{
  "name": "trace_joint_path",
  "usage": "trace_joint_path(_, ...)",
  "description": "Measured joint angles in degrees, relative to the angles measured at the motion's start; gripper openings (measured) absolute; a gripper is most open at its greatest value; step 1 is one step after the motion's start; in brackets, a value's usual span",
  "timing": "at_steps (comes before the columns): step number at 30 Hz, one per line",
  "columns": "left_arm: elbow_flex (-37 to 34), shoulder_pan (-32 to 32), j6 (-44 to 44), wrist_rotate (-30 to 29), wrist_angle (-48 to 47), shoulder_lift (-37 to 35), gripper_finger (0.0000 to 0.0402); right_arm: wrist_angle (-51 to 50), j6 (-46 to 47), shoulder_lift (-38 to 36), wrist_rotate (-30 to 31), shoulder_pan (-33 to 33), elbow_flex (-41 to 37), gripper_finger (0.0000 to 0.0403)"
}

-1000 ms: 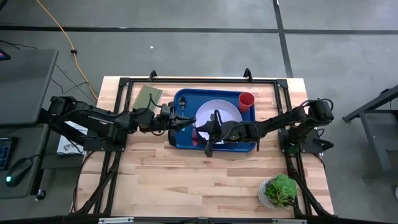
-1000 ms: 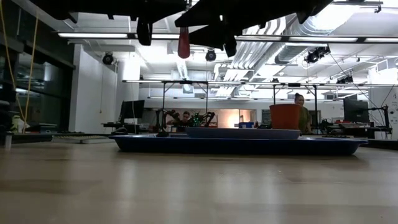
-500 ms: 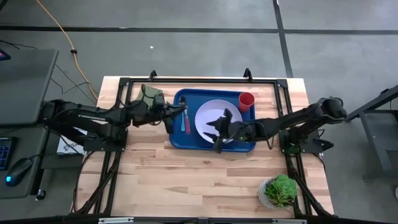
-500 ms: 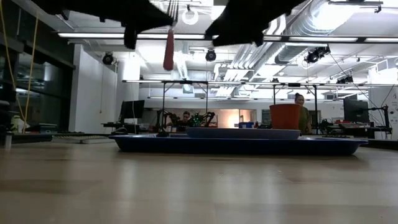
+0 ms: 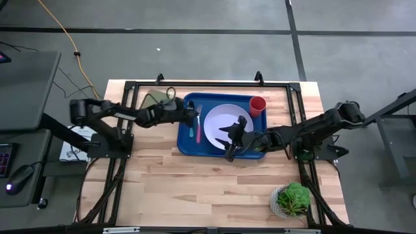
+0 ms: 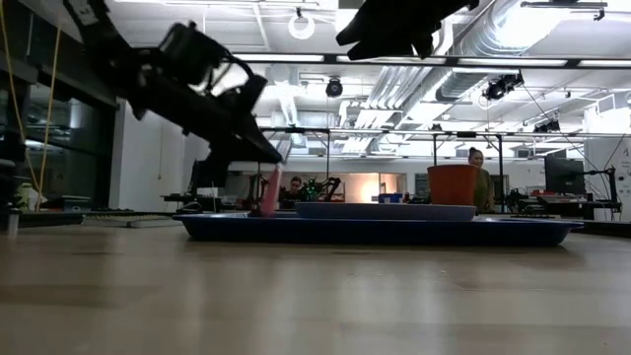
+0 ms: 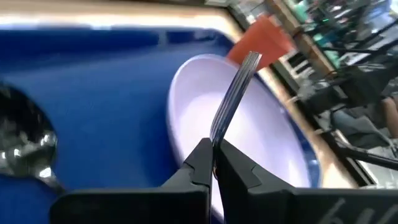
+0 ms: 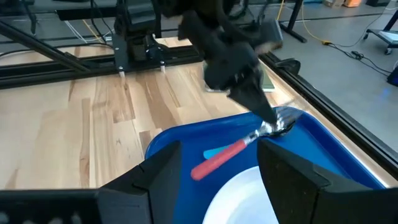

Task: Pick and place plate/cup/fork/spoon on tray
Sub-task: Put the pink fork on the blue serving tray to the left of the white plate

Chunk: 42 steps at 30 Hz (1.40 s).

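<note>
The blue tray [image 5: 188, 144] holds the pale plate [image 5: 224, 120], the red cup [image 5: 257, 105] at its far right corner, and the teal-handled spoon [image 8: 213, 151], which lies flat in its left part. My left gripper [image 5: 193, 117] is shut on the pink-handled fork [image 8: 227, 154], low over the tray's left part beside the spoon. My right gripper [image 5: 229, 140] is open and empty, above the plate's near edge. My left gripper pinches the fork's metal neck [image 7: 214, 134] between its two fingertips, just below the tines [image 7: 239, 81], which stick out past them. The fingers come from the table's left, slanting down. The pink handle slants down, its free end [image 8: 198, 171] at the tray floor; whether it touches, I cannot tell.
An olive-green flat rectangle [image 5: 156, 99] lies on the table left of the tray. A potted green plant [image 5: 292, 198] stands at the near right. A black frame [image 5: 214, 83] runs along the table's far edge. People show in the room beyond the table.
My left gripper has come down from high above the table to the tray's left part with the fork. The fork hung nearly upright, handle down; now it slants with its handle end low in the tray. My right gripper has drawn back a little toward the table's right.
</note>
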Motion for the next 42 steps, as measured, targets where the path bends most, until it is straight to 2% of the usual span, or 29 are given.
trace_joint_path(4, 0.9, 1.2, -2.6, 0.8, -0.1, 5.0, 0.0, -0.4, 0.0, 0.0, -0.1, 0.0, 0.0, 0.0201)
trace_joint_path(11, 1.0, 1.4, -4.3, -0.6, 1.1, 7.8, 0.0, -0.5, 0.2, 0.0, -0.2, 0.0, 0.0, 0.0201)
trace_joint_path(20, 1.1, 1.1, -6.4, -5.5, 1.4, 12.9, 0.0, -0.3, 1.5, 0.0, -0.2, 0.0, 0.0, 0.0201)
trace_joint_path(26, 1.0, 0.0, -9.0, -5.8, 10.1, 16.8, 0.0, -0.3, 1.5, 0.0, -0.2, 0.0, 0.0, 0.0201)
trace_joint_path(39, 1.0, -2.4, -19.7, -8.1, 17.2, 17.0, 0.0, -0.3, 1.9, 0.0, -1.4, 0.1, 0.0, 0.0201)
trace_joint_path(42, 1.0, -3.8, -20.7, -11.7, 17.9, 16.9, 0.0, -0.3, 1.9, 0.0, -1.4, 0.1, 0.0, 0.0201)
